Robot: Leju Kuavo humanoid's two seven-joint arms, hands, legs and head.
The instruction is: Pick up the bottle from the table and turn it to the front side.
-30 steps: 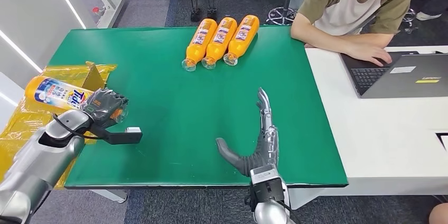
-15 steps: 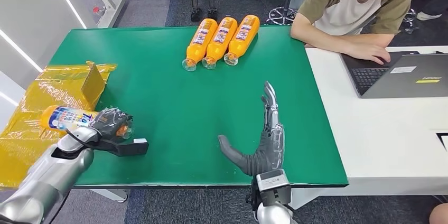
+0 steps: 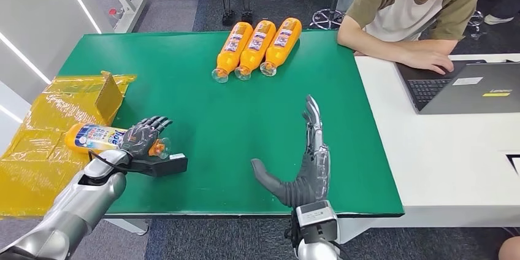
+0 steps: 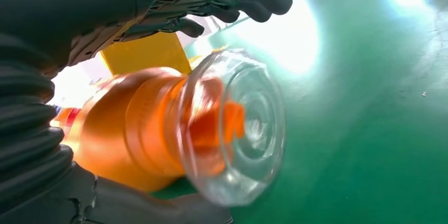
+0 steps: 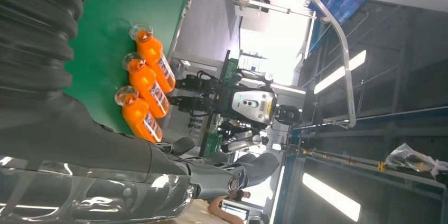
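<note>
Left hand has moved the bottle right, toward the table's middle, fingers now spread, bottle loosely cradled. Right hand flat, empty.

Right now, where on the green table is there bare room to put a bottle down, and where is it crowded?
The widest bare patch of the green table lies between the three orange bottles at the far edge and the two hands. Bare green also runs along the far left corner. It is crowded at the left edge, where the left hand, its bottle and the yellow bag meet.

A robotics lab: humanoid robot on gantry, person at laptop.
</note>
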